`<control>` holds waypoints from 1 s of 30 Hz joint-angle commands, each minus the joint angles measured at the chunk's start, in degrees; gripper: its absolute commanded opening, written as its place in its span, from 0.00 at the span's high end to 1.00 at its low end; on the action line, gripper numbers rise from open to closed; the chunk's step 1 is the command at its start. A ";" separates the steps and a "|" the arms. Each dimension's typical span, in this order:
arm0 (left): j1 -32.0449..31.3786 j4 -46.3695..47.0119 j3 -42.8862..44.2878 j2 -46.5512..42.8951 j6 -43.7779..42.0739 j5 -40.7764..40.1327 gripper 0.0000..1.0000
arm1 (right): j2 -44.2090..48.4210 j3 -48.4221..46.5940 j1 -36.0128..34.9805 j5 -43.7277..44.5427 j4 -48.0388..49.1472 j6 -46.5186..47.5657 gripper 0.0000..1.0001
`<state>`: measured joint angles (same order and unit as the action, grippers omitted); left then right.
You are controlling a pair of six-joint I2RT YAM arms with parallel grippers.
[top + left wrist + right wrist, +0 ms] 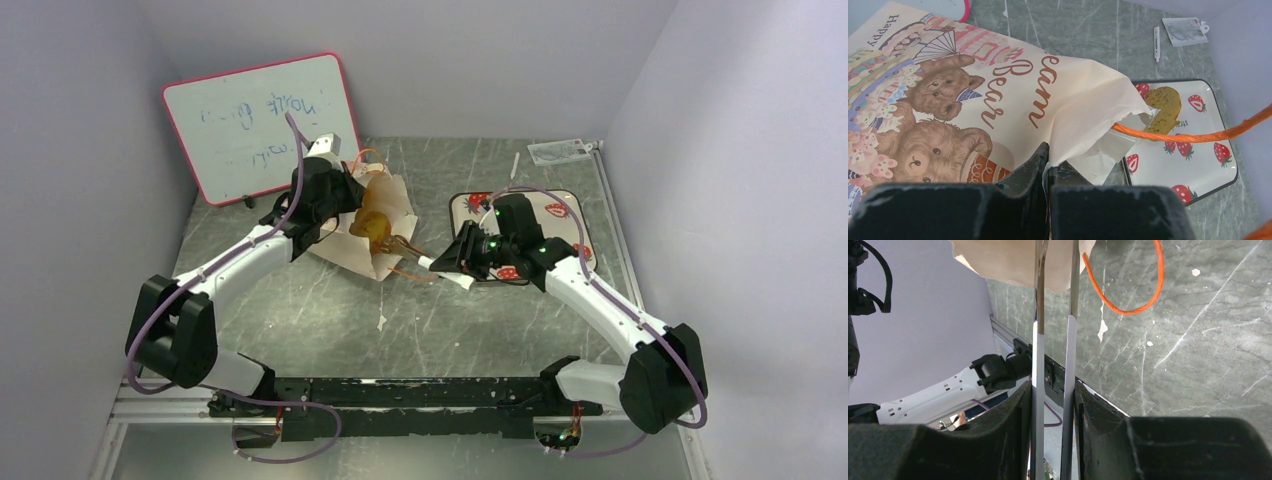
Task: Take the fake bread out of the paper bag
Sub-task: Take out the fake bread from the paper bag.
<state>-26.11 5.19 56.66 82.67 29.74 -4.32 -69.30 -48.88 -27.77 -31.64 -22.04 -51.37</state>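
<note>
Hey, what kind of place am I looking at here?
Probably a robot test booth in a lab, not a home: two robot arms bolted to a rail at the edge of a table, plain walls close around it, and a whiteboard propped at the back.

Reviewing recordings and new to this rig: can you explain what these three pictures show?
Two robot arms sit at a grey marbled table. One picture looks down from above; the other two come from cameras on each wrist. The left end effector pinches the edge of the pale tan bear-printed paper bag, orange-brown toy bread showing in its mouth. The right end effector holds long metal tongs pointed toward the bag. A brown speckled toy bread chunk lies on the white strawberry-printed tray.
</note>
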 commanded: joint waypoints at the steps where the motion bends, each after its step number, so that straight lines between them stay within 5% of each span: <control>1: -0.08 0.33 -0.33 -2.15 0.05 1.02 0.93 | 1.66 0.81 0.49 -2.43 3.03 -0.46 0.68; 30: -0.06 -0.63 -0.24 -2.57 -0.48 1.14 0.93 | 1.16 3.68 2.38 -7.68 8.85 -3.61 0.61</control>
<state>-26.11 3.75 56.66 81.84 29.32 -4.27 -68.93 -45.74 -25.91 -37.06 -16.01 -54.24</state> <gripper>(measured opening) 0.071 0.394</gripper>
